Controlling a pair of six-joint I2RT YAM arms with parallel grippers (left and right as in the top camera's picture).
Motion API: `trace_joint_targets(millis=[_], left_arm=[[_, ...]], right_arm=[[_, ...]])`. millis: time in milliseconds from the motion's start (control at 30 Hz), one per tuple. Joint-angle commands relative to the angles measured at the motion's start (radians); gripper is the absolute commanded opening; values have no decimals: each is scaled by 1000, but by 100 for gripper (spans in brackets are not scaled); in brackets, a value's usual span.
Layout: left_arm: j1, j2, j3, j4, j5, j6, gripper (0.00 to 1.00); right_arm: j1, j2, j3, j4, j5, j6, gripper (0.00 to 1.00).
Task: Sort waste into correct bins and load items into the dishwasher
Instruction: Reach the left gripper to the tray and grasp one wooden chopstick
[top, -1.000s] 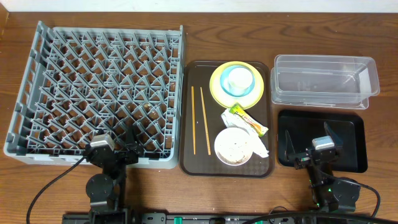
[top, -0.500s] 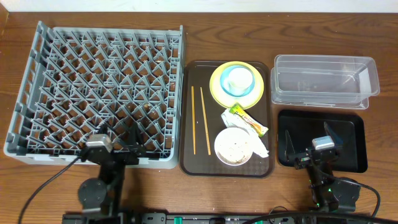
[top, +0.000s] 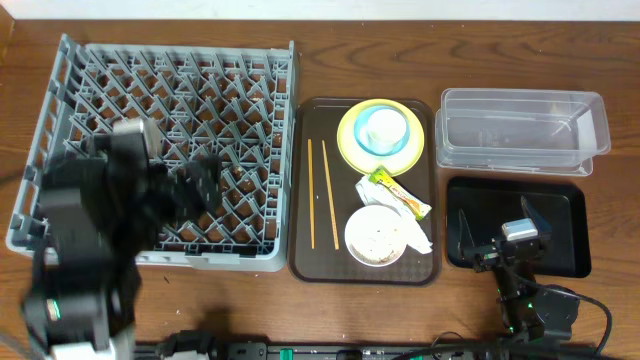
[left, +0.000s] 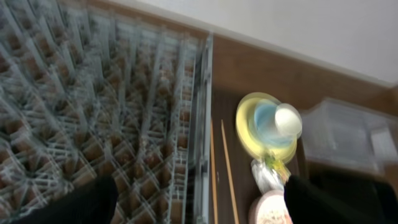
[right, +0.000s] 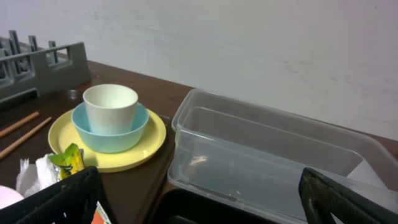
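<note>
On the dark brown tray (top: 312, 118) lie a yellow plate (top: 349, 140) holding a light blue bowl (top: 404, 132) with a white cup inside, two chopsticks (top: 317, 190), a green-and-yellow wrapper (top: 400, 196), a white napkin (top: 417, 238) and a white bowl (top: 375, 233) of rice scraps. The grey rack (top: 170, 100) is on the left. The clear tub (top: 522, 130) and black tray (top: 560, 205) are on the right. My left gripper (top: 200, 185) is raised, blurred and open over the rack's front; its view (left: 199, 205) shows the rack (left: 93, 112), chopsticks (left: 217, 168) and plate (left: 245, 127). My right gripper (top: 500, 232) is open above the black tray.
The right wrist view shows my open fingers (right: 199, 205) with the clear tub (right: 267, 155) ahead, the plate (right: 149, 140) and blue bowl (right: 112, 130) to its left, the wrapper (right: 68, 160) and the rack's corner (right: 37, 59). A wall stands behind the table.
My left arm has risen from the table's front edge and swung up over the rack's front left, blurred with motion. The right arm has not moved.
</note>
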Motion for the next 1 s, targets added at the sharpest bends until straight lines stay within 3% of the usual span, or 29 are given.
trace_joint_targets(millis=[0, 267, 400, 500, 800, 967], left_arm=[[-4, 204, 178, -38, 57, 7, 88], [-4, 371, 179, -135, 278, 0, 86], [-25, 387, 164, -200, 278, 5, 61], [-75, 388, 124, -208, 231, 0, 43], [-353, 391, -5, -125, -54, -169, 41], [-505, 410, -29, -53, -171, -237, 34]], right_arm=[[8, -5, -2, -5, 3, 14, 99], [8, -5, -2, -5, 3, 14, 99], [8, -5, -2, -5, 3, 14, 99], [8, -5, -2, -5, 3, 14, 99], [8, -5, -2, -5, 3, 14, 99], [8, -5, -2, -5, 3, 14, 99]])
